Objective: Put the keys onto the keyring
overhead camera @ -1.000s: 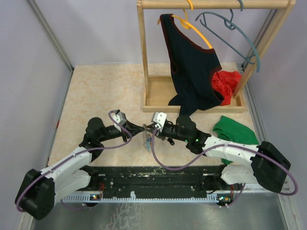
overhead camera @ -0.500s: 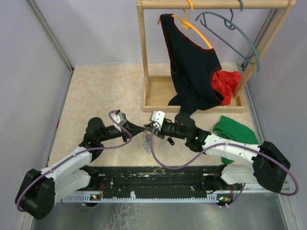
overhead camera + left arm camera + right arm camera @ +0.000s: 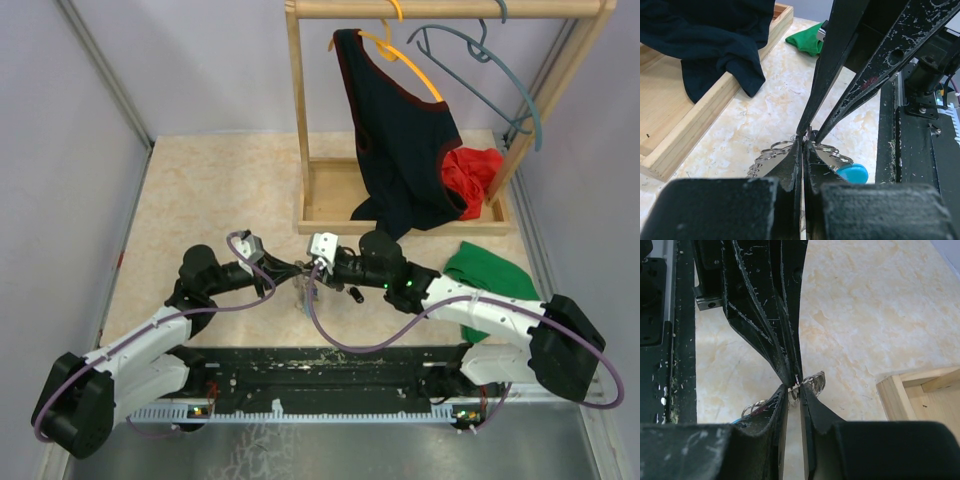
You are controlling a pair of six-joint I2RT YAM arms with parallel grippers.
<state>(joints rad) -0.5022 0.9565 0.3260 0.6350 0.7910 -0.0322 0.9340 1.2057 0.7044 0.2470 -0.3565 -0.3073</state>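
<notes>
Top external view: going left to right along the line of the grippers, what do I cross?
left gripper → right gripper → green cloth. The keyring hangs where the two sets of tips meet, so it has no clear place in the order.

Robotics lab — panel-walled tabletop (image 3: 220, 190), staged clothes rack (image 3: 300, 130)

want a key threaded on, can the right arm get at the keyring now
Probably yes: the right gripper is tip to tip with the left gripper, which pinches the keyring; nothing between.
</notes>
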